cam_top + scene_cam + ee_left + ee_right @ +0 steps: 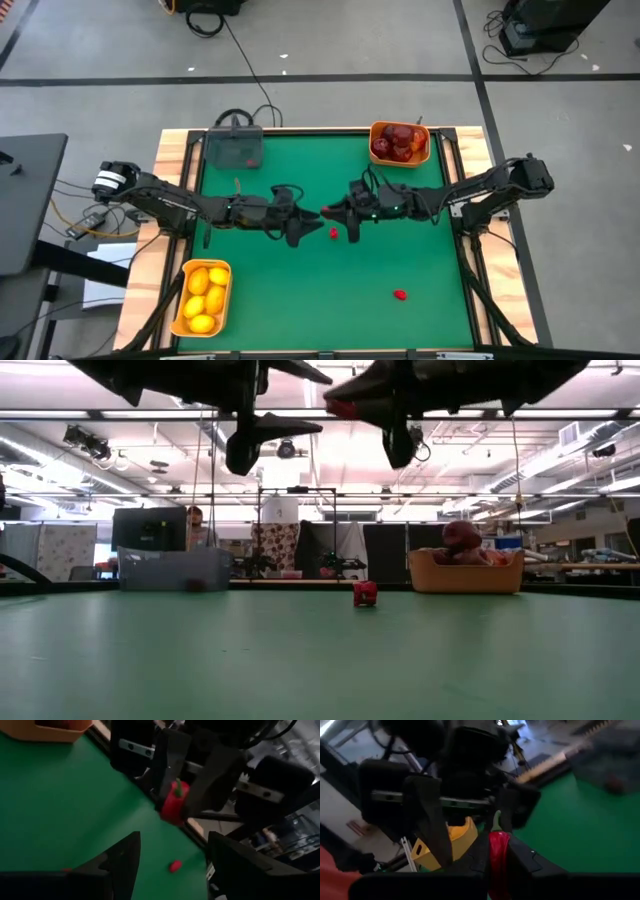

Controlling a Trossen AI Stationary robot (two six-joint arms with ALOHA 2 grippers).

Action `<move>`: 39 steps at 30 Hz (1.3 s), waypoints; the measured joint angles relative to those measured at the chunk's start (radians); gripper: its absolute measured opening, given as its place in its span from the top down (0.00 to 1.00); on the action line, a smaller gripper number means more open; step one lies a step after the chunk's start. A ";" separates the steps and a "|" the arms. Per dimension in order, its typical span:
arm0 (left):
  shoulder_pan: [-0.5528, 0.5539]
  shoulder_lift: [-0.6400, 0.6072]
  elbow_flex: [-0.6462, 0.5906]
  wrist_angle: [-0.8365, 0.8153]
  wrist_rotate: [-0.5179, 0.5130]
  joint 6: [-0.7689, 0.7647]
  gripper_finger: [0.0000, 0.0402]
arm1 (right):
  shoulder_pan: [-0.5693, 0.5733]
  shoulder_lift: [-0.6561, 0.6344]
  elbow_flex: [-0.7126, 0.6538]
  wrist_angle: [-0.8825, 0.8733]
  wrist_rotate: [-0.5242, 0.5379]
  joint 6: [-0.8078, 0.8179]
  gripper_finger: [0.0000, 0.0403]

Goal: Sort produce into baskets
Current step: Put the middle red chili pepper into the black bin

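Observation:
A small bright red bit with a green stem (175, 804) hangs high over the table's middle, with my right gripper (330, 211) shut on it. My left gripper (303, 214) faces it from the table's left at the same height, open (173, 840), its fingers short of the red bit. A second red bit (333, 233) lies on the green mat just below the two grippers, and a third (400, 295) lies toward the near right. Yellow lemons fill the orange basket (228, 292) at the near left. Dark red fruits fill the orange basket (428, 152) at the far right. My right gripper pinches the red bit's body (499, 856) between its two fingers, with the green stem (496, 821) sticking out past the fingertips. The fingers come nearly level from the table's right. The bit is lifted well clear of the mat.
A dark grey tray (234, 150) stands at the far left of the mat, with a small red thing inside. The mat's near middle lies bare. Cables run off the table's far edge. A person sits far behind the table in the low view.

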 joint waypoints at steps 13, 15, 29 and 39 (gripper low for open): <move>0.000 0.002 -0.001 0.171 0.003 -0.023 0.40 | -0.011 -0.003 0.031 0.024 -0.004 -0.056 0.88; 0.000 0.002 -0.001 0.183 -0.002 -0.027 0.40 | -0.009 -0.003 0.031 0.037 -0.003 -0.055 0.88; 0.002 0.002 -0.001 0.188 0.006 -0.020 0.40 | 0.012 -0.002 0.031 0.051 0.024 -0.092 0.88; 0.002 0.002 -0.001 0.188 0.009 -0.020 0.40 | 0.007 -0.002 0.031 0.051 0.022 -0.118 0.88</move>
